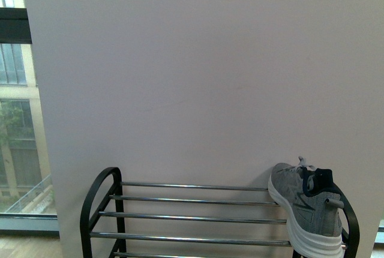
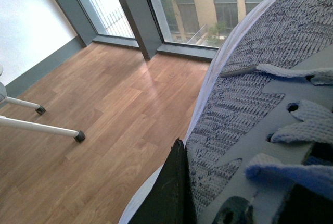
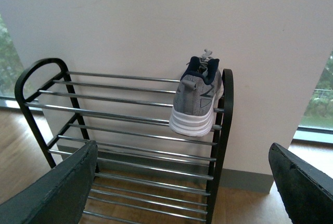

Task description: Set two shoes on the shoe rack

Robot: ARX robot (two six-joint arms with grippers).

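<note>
A grey knit sneaker (image 1: 306, 210) with a white sole rests on the top tier of the shoe rack (image 1: 99, 198), at its right end, toe toward the wall. In the right wrist view this sneaker (image 3: 197, 99) shows heel-first on the rack (image 3: 31, 78), and my right gripper (image 3: 182, 193) is held open in front of the lower tiers with nothing between its fingers. A second grey sneaker (image 2: 250, 94) fills the left wrist view, laces showing. My left gripper (image 2: 239, 195) is shut on it, one black finger (image 2: 174, 187) against its side. Neither arm shows in the front view.
A white wall panel (image 1: 198, 78) stands right behind the rack. Tall windows (image 2: 197, 0) with dark frames run along the wooden floor (image 2: 104, 109). White legs with black feet (image 2: 52, 130) stand on the floor below the left arm.
</note>
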